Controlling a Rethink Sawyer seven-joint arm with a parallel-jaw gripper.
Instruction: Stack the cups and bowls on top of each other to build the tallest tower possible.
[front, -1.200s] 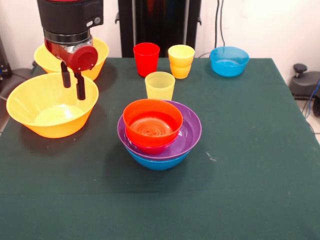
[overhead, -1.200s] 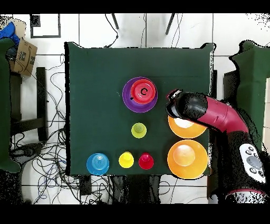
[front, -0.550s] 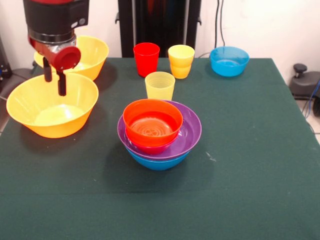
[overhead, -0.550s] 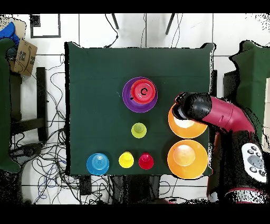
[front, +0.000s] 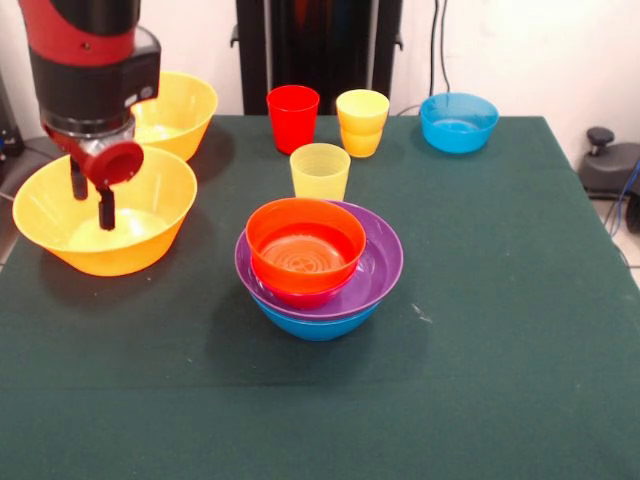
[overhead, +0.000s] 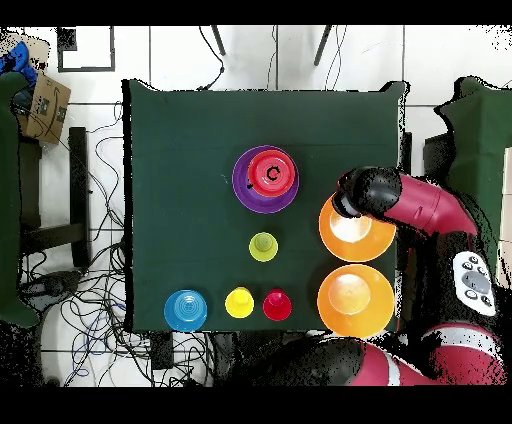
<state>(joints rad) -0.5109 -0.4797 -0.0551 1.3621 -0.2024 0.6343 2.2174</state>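
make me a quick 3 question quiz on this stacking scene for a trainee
1. True or false: the glossy orange-red plastic bowl is the topmost piece of the tower.
2. The black two-fingered gripper hangs over which thing? A. the red plastic cup B. the nearer large yellow-orange plastic bowl C. the light-blue plastic bowl
3. Fill in: directly behind the tower, front view, stands the pale translucent ______ cup.

Key: 1 true; 2 B; 3 yellow
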